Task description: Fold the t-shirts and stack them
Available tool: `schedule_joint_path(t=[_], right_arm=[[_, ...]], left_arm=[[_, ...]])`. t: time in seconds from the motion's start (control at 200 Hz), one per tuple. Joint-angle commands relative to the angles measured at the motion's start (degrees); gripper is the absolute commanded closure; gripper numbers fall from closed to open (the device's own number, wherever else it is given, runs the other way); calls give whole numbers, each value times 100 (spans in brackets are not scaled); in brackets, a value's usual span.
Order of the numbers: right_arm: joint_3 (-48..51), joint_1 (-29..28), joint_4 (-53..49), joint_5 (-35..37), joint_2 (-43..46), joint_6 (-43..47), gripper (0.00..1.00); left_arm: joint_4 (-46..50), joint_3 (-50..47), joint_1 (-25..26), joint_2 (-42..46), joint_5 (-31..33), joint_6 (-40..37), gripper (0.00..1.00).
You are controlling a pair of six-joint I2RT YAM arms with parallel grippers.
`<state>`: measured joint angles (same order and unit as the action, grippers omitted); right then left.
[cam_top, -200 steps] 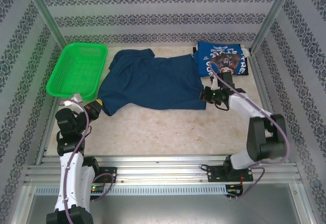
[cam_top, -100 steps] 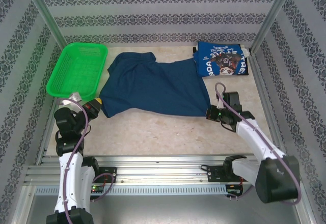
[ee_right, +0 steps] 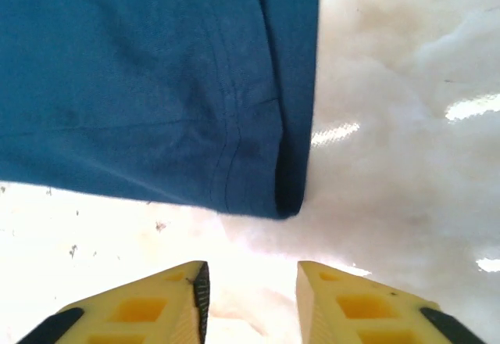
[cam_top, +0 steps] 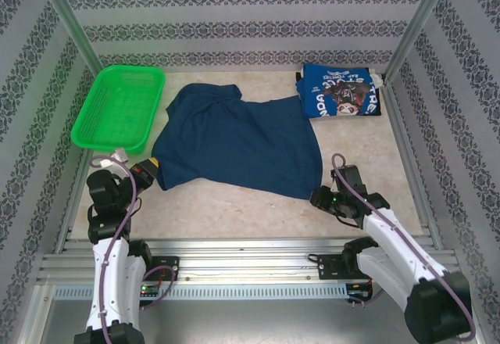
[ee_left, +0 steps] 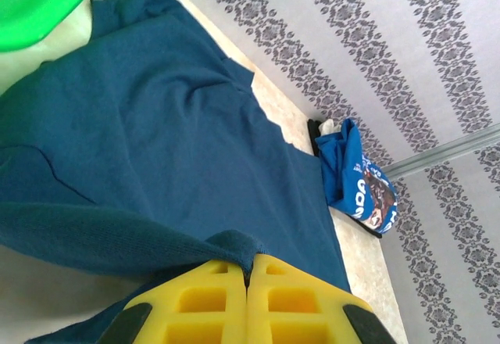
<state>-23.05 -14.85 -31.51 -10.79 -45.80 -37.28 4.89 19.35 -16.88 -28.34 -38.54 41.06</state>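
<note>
The dark navy t-shirt lies spread over the table's middle, plain side up. My left gripper is shut on its near-left edge; in the left wrist view a fold of navy cloth is pinched between the yellow fingers. My right gripper stands open just off the shirt's near-right corner, nothing between its fingers. The brighter blue t-shirt, folded with white lettering and a dark picture up, rests at the back right and is also in the left wrist view.
A green mesh basket sits at the back left, its corner in the left wrist view. Patterned walls and metal posts close in the table. Bare tabletop stretches along the near side.
The right gripper has pulled back toward the near edge and let go of the navy shirt's corner, now open. The shirt has shifted and stretched nearer. The left gripper has barely moved.
</note>
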Motion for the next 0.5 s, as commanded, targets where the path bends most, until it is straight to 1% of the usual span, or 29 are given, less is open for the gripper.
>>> schedule_joint_path(t=[0.0,0.085,0.215,0.35,0.42,0.495], right_arm=[[20,-134,-260,372,470,-580,58],[-85,-137,-179,228,387,-717,56],[-184,-192,116,-119,-324,-713,53],[-135,-203,510,-65,-818,-702,53],[-253,-151,584,6,-966,-634,53],[-420,-44,611,-81,-1032,-555,53]], left_arm=[[97,-155,-17,109,-80,105,100],[32,-178,-17,125,-97,127,100],[159,-112,-17,134,-94,27,100],[258,-116,-9,162,-53,-29,100],[311,-118,-8,173,-25,-66,100],[341,-108,-8,179,-28,-91,100]])
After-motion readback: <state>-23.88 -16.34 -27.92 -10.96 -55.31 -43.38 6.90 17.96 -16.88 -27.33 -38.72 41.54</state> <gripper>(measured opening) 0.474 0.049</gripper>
